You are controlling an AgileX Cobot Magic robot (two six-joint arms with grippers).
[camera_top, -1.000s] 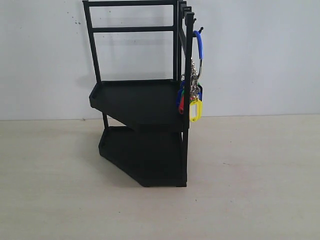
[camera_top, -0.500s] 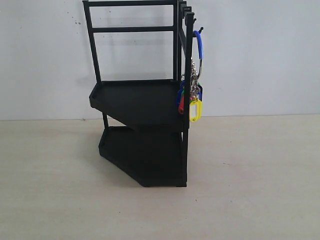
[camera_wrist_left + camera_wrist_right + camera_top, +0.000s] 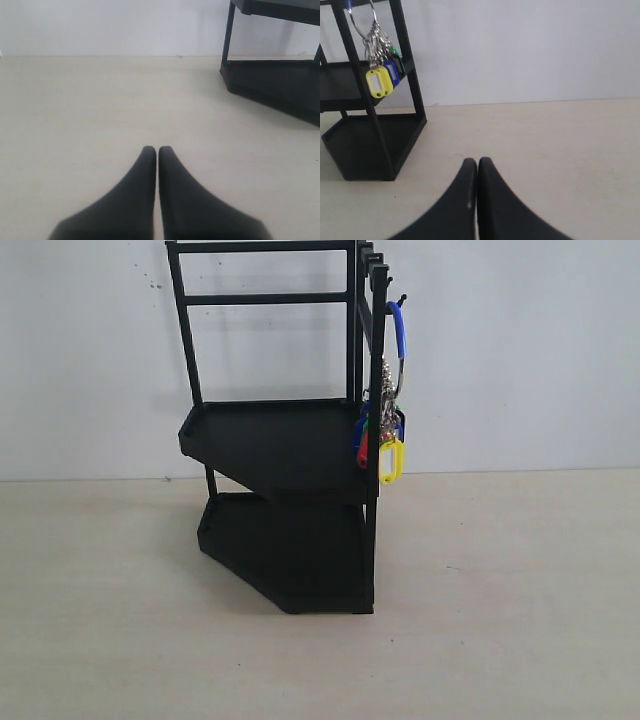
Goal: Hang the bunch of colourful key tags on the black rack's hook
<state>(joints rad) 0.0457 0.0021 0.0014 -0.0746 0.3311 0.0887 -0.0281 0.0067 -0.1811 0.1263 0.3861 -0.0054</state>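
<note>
Two pairs of jaws are clenched on nothing: the left gripper (image 3: 157,149) and the right gripper (image 3: 477,160) are held well above the pale bench (image 3: 520,600), both out of the exterior view. The colourful key tag bunch (image 3: 389,435) hangs from the hook (image 3: 400,300) of the black rack (image 3: 280,440) at the bench's far edge. The rack's top is cropped and the overlapping tags are hard to count.

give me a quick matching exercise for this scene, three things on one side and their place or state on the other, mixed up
Things:
1. colourful key tag bunch on a metal ring
2. tall black metal two-tier rack
3. left gripper

Place or state:
A. shut, holding nothing
B. standing on the pale table
C. hanging from the small black hook

Pairs: 1-C, 2-B, 3-A
</note>
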